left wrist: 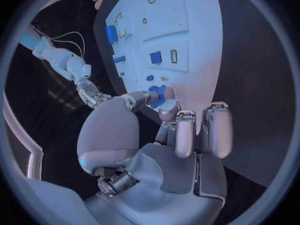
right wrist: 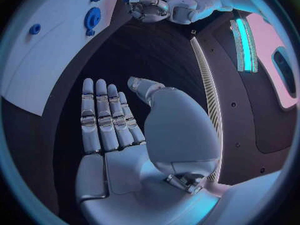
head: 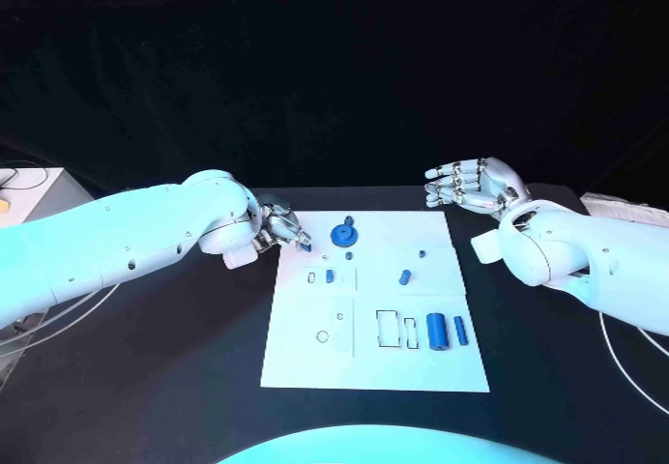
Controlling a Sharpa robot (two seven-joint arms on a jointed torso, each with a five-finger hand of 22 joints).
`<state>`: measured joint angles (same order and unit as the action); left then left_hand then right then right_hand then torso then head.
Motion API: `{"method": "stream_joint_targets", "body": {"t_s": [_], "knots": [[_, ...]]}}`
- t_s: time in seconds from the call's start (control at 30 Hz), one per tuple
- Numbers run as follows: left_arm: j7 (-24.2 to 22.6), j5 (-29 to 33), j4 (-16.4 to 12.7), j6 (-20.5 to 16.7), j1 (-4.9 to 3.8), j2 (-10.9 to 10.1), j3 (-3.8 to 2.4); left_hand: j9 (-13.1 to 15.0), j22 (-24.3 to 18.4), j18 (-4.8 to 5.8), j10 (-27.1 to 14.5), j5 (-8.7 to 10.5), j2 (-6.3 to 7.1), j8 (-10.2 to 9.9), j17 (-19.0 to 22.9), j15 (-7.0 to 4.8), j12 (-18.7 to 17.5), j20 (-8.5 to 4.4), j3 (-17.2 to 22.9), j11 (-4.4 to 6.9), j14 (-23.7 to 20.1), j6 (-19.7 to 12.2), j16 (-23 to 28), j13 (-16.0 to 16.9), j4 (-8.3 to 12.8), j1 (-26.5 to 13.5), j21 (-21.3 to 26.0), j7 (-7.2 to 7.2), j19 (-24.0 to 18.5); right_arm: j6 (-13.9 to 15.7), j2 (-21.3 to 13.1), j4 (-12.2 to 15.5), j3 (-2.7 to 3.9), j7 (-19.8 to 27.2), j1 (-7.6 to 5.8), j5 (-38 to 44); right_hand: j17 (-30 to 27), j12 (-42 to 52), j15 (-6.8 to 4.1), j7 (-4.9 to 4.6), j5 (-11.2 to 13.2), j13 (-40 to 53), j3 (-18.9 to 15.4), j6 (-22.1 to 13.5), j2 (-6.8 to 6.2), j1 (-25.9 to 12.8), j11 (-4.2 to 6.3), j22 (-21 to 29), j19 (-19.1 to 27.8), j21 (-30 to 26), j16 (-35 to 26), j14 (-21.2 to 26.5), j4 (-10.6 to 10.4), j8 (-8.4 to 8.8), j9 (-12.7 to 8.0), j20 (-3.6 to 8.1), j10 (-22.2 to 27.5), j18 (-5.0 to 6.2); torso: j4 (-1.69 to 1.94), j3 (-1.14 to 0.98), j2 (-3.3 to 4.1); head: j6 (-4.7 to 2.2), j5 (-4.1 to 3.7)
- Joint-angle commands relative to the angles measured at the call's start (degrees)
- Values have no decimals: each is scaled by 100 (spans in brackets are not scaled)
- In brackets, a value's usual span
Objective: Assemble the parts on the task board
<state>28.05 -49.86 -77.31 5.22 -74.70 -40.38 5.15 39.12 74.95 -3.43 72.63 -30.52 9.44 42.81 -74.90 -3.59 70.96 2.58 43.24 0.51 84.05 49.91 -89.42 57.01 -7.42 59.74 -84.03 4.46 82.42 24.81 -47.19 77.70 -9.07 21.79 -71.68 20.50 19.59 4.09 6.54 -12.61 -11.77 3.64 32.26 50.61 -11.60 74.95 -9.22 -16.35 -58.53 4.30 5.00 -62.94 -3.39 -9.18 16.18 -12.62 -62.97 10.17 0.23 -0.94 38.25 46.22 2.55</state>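
The white task board (head: 376, 362) lies mid-table. On it are a round blue part (head: 343, 234), a small blue block (head: 329, 276), a short blue peg (head: 404, 277) and two blue cylinders (head: 436, 330) side by side. My left hand (head: 279, 230) hovers at the board's far left corner with its fingers curled, and thumb and finger pinch a small blue part (head: 305, 246), which is also visible at the fingertips (left wrist: 157, 96). My right hand (head: 474, 184) is raised off the board's far right corner, with its fingers (right wrist: 103, 115) straight, apart and empty.
White outlined slots (head: 387, 329) and small holes (head: 322, 336) mark the board's near half. A white box with cables (head: 28, 188) sits at the table's far left. Pale sheets (head: 621, 205) lie at the far right.
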Motion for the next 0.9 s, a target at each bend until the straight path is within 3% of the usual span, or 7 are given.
{"method": "stream_joint_targets", "body": {"t_s": [0.03, 0.2, 0.47, 0.6, 0.9], "knots": [[49, -266, -178, -468, 27, -71, 24, -9, 575, 79, 44, -31, -7, 19, -1482, -40, 30, -18, 1217, 11, 587, 106, -44, 21, 1229, -55, -33, -71, 37, -51, -5, 6, 2, 38, 6, 46, -7, -32, 29, -44, -16, -7, 17, 27, 32, -14, -34, 8, -34, -38, -11, -19, 12, 38, -6, -19, 18, 26, 32, -7, -33, 58, 15], [82, -382, -456, -565, 91, -202, 75, -13, 576, 79, 66, -42, -2, 26, -1506, -44, 49, -21, 1230, 15, 594, 116, -56, 51, 1239, -68, -33, -76, 37, -53, -9, -1, 1, 36, 10, 46, -7, -32, 29, -44, -16, -7, 17, 27, 32, -14, -34, 8, -34, -38, -11, -19, 12, 38, -6, -19, 18, 26, 46, -7, -46, 120, 15], [117, -469, -685, -544, 193, -293, 156, -18, 570, 77, 84, -53, 5, 33, -1510, -48, 63, -24, 1244, 20, 595, 128, -58, 71, 1250, -84, -30, -81, 33, -63, -9, -10, 1, 36, 19, 46, -15, -33, 30, -43, -19, -7, 13, 28, 25, -16, -35, 18, -35, -40, -14, -19, 14, 41, -8, -21, 21, 26, 32, -9, -29, 163, 32], [119, -526, -729, -537, 269, -304, 189, -18, 570, 77, 84, -53, 5, 33, -1510, -48, 63, -24, 1244, 20, 595, 128, -58, 71, 1250, -84, -30, -81, 33, -68, -10, -13, 0, 37, 25, 46, -15, -33, 30, -43, -19, -7, 13, 28, 25, -16, -35, 18, -35, -40, -14, -19, 14, 41, -8, -21, 21, 26, 29, -9, -28, 199, 19], [107, -636, -699, -461, 327, -237, 215, -20, 575, 78, 89, -55, 7, 34, -1510, -50, 66, -26, 1249, 22, 595, 131, -58, 76, 1253, -90, -34, -83, 37, -73, -7, -20, 0, 39, 31, 46, -15, -33, 30, -43, -19, -7, 13, 28, 25, -16, -35, 18, -35, -40, -14, -19, 14, 41, -8, -21, 21, 26, 28, -10, -27, 244, 18]]}}
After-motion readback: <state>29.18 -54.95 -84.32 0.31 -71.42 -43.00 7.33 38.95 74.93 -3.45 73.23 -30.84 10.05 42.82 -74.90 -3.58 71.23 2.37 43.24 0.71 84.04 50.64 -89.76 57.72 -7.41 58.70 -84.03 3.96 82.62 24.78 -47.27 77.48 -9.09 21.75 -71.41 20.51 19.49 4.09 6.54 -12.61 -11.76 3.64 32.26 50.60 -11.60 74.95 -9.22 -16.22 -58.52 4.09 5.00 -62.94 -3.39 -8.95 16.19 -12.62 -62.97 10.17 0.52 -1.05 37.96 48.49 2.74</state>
